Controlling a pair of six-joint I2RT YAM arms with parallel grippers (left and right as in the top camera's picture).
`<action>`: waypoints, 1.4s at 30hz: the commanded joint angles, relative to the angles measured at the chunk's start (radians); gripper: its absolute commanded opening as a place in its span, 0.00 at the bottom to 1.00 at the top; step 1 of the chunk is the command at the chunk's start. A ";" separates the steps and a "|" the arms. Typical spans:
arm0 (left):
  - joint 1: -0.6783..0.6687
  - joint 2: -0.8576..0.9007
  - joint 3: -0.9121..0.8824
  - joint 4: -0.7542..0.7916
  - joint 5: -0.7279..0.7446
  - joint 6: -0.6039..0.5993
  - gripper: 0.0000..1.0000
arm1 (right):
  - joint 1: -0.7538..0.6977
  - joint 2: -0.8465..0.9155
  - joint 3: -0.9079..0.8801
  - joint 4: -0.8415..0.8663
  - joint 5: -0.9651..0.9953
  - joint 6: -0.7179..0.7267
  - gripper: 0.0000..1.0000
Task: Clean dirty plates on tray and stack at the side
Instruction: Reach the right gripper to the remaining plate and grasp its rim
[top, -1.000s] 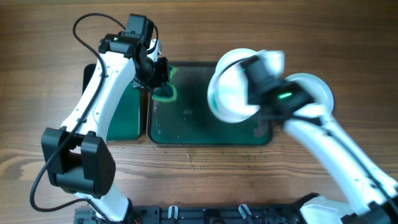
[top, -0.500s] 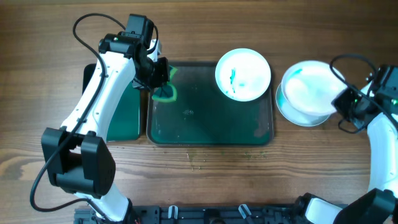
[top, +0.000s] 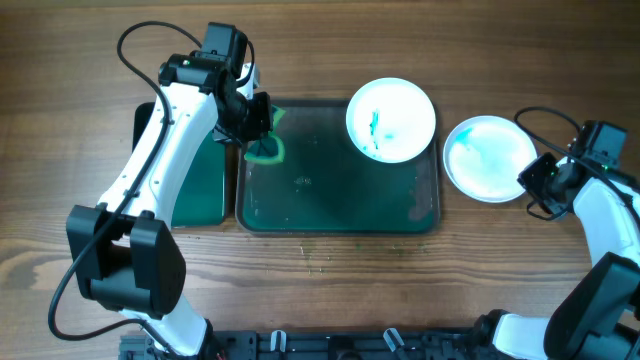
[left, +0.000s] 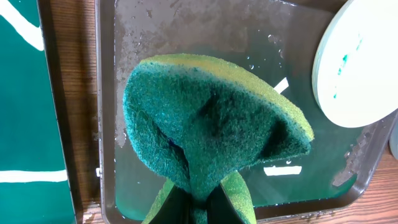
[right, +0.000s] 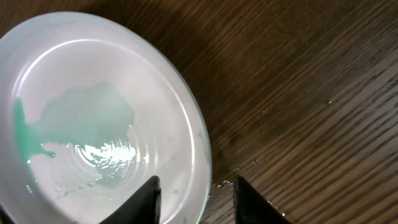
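A white plate (top: 391, 119) with a green smear lies at the back right of the dark tray (top: 330, 205); it also shows in the left wrist view (left: 364, 62). A second, faintly bluish plate (top: 487, 158) lies on another plate right of the tray, wet with a pale green film (right: 99, 137). My right gripper (top: 534, 186) is open, its fingers (right: 196, 199) astride that plate's right rim. My left gripper (top: 255, 122) is shut on a green sponge (left: 211, 130) above the tray's back left corner (left: 106, 93). The plate under the bluish one is not in view.
A smaller bright green tray (top: 200, 180) lies just left of the dark tray, partly under my left arm. Water drops sit on the wood by the side plate (right: 249, 168). Bare wooden table surrounds both trays.
My right arm carried the bluish plate off the tray to the right, set it on another plate and opened. The left arm with the sponge has not moved.
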 joint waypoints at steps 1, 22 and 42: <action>-0.001 -0.005 0.006 0.000 -0.006 0.021 0.04 | 0.026 -0.012 0.112 -0.014 -0.147 -0.034 0.45; -0.036 -0.008 0.006 -0.101 -0.097 -0.118 0.04 | 0.480 0.355 0.288 0.069 -0.138 -0.006 0.36; -0.055 -0.008 0.006 -0.071 -0.108 -0.119 0.04 | 0.505 0.421 0.283 0.082 -0.184 0.030 0.04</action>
